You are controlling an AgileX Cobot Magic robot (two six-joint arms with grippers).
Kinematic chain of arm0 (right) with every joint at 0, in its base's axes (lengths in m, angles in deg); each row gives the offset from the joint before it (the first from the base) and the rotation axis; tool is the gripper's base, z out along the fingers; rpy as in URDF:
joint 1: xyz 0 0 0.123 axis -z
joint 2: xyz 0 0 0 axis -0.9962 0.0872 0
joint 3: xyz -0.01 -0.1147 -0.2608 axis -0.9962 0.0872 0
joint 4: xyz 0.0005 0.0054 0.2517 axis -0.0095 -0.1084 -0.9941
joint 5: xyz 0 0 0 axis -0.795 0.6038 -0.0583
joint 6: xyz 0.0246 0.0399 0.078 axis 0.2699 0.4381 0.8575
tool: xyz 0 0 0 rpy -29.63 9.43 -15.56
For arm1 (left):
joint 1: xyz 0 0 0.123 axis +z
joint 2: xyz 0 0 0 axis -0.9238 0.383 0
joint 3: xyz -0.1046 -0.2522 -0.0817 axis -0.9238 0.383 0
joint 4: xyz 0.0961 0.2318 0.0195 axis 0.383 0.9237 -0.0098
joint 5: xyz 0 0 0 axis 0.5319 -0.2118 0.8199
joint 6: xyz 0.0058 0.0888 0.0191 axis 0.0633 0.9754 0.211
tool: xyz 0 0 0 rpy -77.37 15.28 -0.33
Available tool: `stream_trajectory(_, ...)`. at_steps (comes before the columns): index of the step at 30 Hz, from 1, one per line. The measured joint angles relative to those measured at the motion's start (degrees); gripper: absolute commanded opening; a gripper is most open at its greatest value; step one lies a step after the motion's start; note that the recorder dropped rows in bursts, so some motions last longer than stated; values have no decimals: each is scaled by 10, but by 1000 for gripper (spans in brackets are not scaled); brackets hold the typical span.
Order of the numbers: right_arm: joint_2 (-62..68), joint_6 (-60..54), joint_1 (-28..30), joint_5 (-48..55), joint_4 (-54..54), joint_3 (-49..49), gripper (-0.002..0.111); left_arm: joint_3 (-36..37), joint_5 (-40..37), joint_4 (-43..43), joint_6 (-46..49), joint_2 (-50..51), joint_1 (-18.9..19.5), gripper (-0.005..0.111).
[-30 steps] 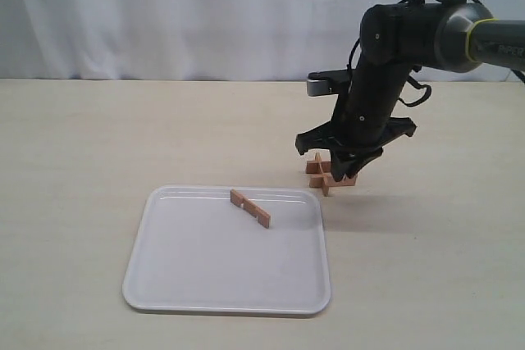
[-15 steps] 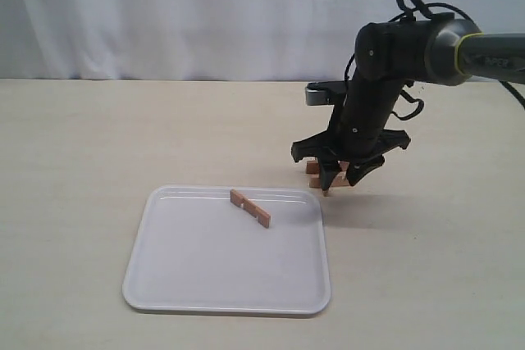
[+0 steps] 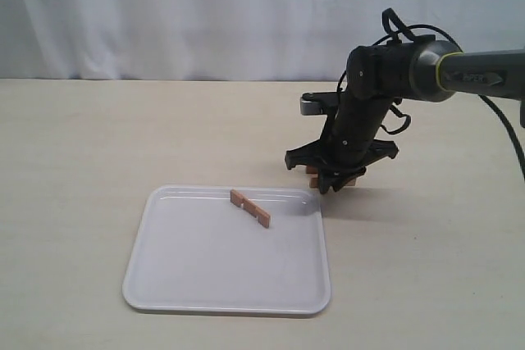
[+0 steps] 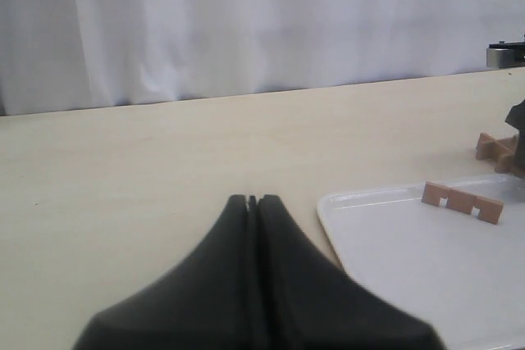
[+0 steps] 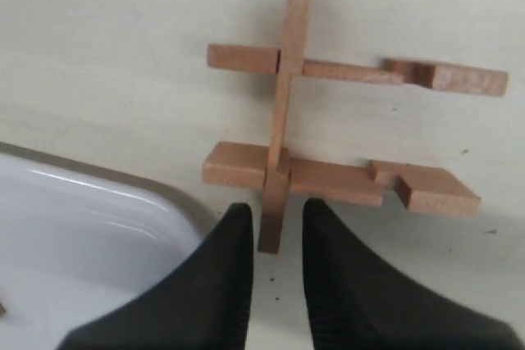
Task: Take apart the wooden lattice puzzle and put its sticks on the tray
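The wooden lattice puzzle [image 5: 281,112] lies on the table just past the tray's far right corner, with three slats still interlocked. My right gripper [image 5: 277,206] stands over it, open narrowly. Its fingers [image 5: 238,227] flank the near end of the single crossing slat, with a thin gap on each side. In the exterior view the right gripper [image 3: 332,184] hides most of the puzzle [image 3: 313,172]. One loose stick [image 3: 250,208] rests on edge on the white tray [image 3: 230,284], near its far rim. My left gripper [image 4: 253,199] is shut and empty, held well above the table, out of the exterior view.
The left wrist view shows the stick [image 4: 462,202] on the tray and the puzzle [image 4: 495,147] beyond it. A white curtain hangs behind the beige table. The tray's corner [image 5: 98,227] lies close beside my right fingers.
My right gripper has shifted left and lowered onto the puzzle, and its narrowly open fingers are now around one slat's end. The stick on the tray has not moved.
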Motion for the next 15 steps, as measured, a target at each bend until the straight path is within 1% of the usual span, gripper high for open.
stream_trajectory(7, 14, 0, 0, -8, 0, 0, 18, 0, 0, 0, 0, 0, 0, 0)
stream_trajectory(8, 16, 0, 0, -8, 0, 0, 16, 0, 0, 0, 0, 0, 0, 0)
stream_trajectory(11, 19, 6, 0, -11, 0, 0, 4, 0, 0, 0, 0, 0, 0, 0)
stream_trajectory(15, 19, 10, 0, -11, 0, 0, 4, 0, 0, 0, 0, 0, 0, 0)
